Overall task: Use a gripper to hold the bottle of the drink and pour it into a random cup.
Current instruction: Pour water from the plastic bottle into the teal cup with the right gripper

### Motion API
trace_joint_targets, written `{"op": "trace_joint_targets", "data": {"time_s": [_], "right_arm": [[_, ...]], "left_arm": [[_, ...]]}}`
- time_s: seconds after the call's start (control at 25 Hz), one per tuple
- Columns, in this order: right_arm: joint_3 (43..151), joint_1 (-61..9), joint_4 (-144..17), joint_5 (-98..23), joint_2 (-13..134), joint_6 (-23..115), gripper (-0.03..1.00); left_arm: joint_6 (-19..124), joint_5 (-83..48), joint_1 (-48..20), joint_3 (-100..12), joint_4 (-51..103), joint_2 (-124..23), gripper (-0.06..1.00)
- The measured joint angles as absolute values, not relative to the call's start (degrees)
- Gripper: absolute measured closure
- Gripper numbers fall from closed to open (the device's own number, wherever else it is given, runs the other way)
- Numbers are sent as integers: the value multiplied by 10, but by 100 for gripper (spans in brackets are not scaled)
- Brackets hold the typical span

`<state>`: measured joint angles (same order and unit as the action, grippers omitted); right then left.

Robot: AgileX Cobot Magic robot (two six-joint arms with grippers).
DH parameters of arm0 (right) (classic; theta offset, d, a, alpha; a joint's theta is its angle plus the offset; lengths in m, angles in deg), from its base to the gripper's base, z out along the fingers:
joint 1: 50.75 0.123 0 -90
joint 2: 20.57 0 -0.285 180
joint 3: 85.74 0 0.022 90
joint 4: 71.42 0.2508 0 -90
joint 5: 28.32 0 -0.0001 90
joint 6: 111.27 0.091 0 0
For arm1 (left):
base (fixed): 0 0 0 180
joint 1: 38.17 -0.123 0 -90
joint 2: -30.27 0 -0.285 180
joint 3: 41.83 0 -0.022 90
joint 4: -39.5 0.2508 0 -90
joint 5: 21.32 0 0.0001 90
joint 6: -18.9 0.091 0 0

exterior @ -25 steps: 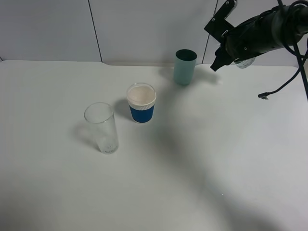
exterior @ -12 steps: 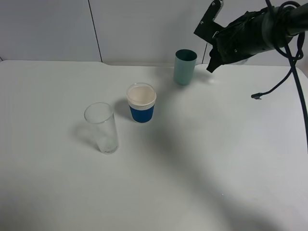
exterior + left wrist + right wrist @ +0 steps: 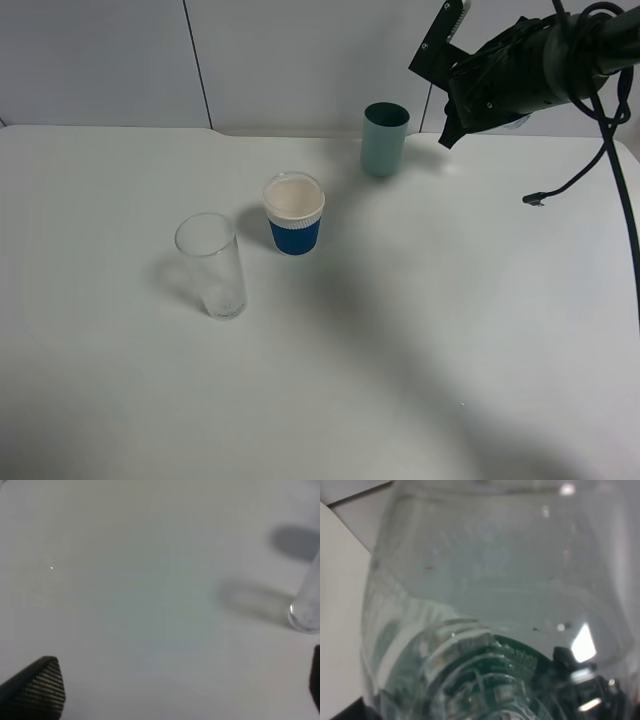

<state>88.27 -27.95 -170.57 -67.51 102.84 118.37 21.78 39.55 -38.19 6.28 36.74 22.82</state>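
Note:
My right gripper [image 3: 462, 108] hangs above the table's back right, just right of the teal-green cup [image 3: 385, 138] and higher than its rim. It is shut on the bottle [image 3: 485, 610], whose clear ribbed body and dark green label fill the right wrist view. In the exterior high view the black arm hides nearly all of the bottle; only a clear sliver [image 3: 514, 122] shows beneath it. The cup stands upright near the back wall. My left gripper [image 3: 175, 690] is open over bare table, with nothing between its fingertips [image 3: 37, 687].
A white paper cup with a blue sleeve [image 3: 294, 214] stands mid-table. A tall clear glass [image 3: 212, 266] stands left of it; its base [image 3: 305, 612] shows in the left wrist view. A loose black cable [image 3: 545, 195] dangles at the right.
My right arm has carried the bottle slightly up. The dangling cable end has swung left. The cups have not moved.

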Motion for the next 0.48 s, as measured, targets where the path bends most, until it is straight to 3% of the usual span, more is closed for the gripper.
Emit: {"op": "trace_joint_targets", "data": {"time_s": [0.48], "right_arm": [[883, -279, -1705, -703, 1029, 1129, 44]], "left_arm": [[218, 396, -382, 63, 367, 228, -5]]}}
